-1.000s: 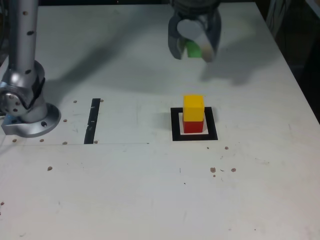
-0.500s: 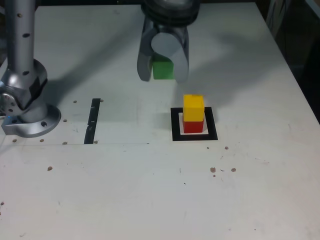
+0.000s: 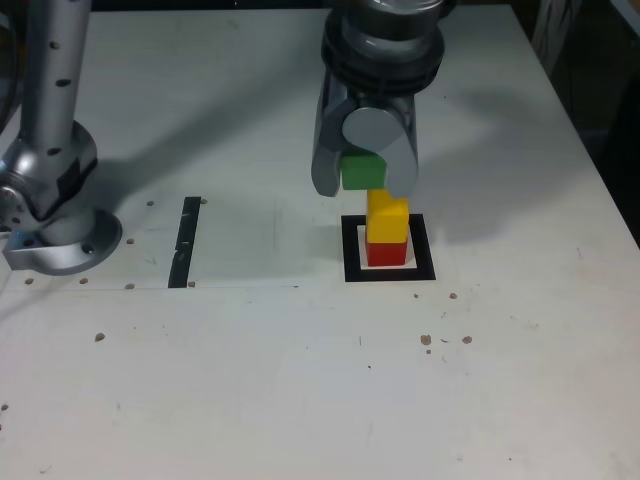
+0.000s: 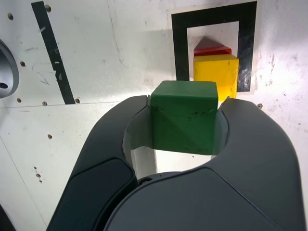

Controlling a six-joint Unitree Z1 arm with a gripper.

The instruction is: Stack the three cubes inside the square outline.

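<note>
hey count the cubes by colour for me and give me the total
Red cube: 1
Yellow cube: 1
Green cube: 1
Total: 3

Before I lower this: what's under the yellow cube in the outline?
The small yellow cube sits on the red cube, inside the black tape square outline. The red cube's top face is covered. The gripper holds the green cube above them.
</note>
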